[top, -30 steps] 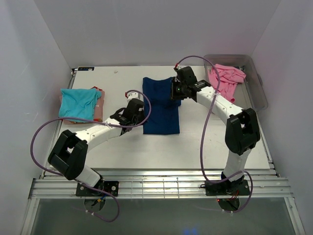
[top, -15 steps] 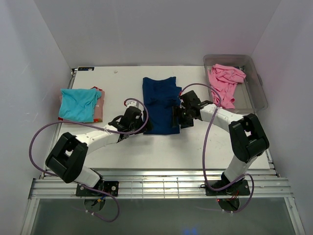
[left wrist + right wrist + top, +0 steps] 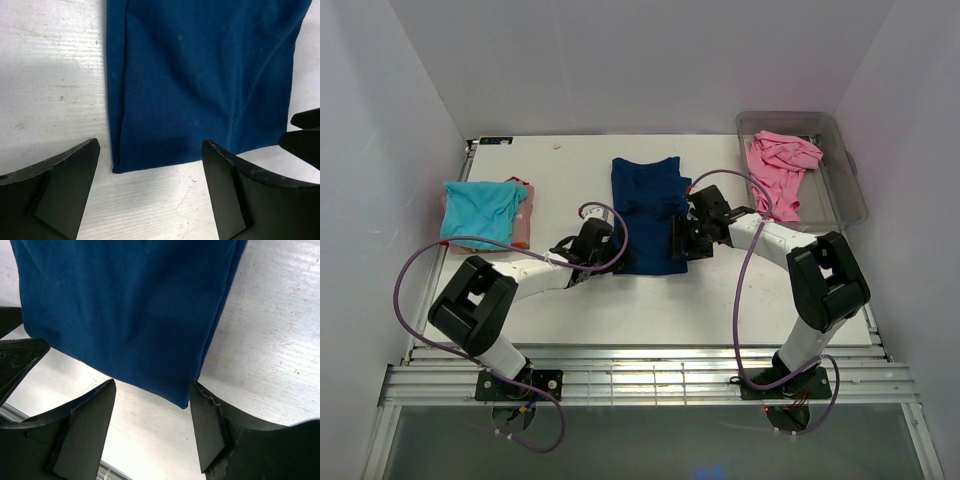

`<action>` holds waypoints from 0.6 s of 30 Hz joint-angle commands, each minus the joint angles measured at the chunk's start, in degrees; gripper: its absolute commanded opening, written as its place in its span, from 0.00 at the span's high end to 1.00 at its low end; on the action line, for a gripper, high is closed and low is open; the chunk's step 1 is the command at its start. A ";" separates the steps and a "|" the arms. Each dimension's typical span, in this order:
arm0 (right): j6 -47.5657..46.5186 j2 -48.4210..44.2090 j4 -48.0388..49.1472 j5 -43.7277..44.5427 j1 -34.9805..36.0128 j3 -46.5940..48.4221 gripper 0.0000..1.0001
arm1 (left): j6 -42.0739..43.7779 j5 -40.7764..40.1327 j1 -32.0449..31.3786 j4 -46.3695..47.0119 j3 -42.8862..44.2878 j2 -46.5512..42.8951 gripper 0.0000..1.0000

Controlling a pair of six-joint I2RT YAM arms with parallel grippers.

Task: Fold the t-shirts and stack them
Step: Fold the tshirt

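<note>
Left gripper (image 3: 150,167): jaws wide apart, clamped on nothing. In its wrist view they straddle one near corner of the navy blue folded cotton t-shirt (image 3: 200,75), with the folded edge running up the frame left of centre.

Right gripper (image 3: 150,405): jaws also apart and empty, set either side of the shirt's other near corner.

In the top view the navy shirt lies as a long rectangle in the middle of the white table (image 3: 720,310), with both grippers at its lower end.

Handling, my judgement: light, limp cloth of several layers with no stiffness. A shallow pinch may lift only the top ply. I would pinch each corner through all layers, low to the table, and lift both together so the fold does not slide open.

Centre-left of the top view: folded turquoise t-shirt (image 3: 480,212) on a salmon-pink folded piece (image 3: 523,222) that shows along its right edge. That is the stack.

Upper right: clear plastic rectangular tub (image 3: 853,180) holding the crumpled pink t-shirt (image 3: 780,165), unfolded. I see nothing else in the tub.
</note>
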 commanded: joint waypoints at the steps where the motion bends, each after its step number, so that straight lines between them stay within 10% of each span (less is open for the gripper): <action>1: -0.10 0.16 1.25 1.38 0.04 -0.74 0.34 | -0.41 1.02 0.29 1.50 -0.11 0.40 0.06; 18: 0.17 3.49 2.74 1.12 0.13 -3.99 0.36 | -1.02 1.98 0.29 0.01 -1.17 1.72 0.14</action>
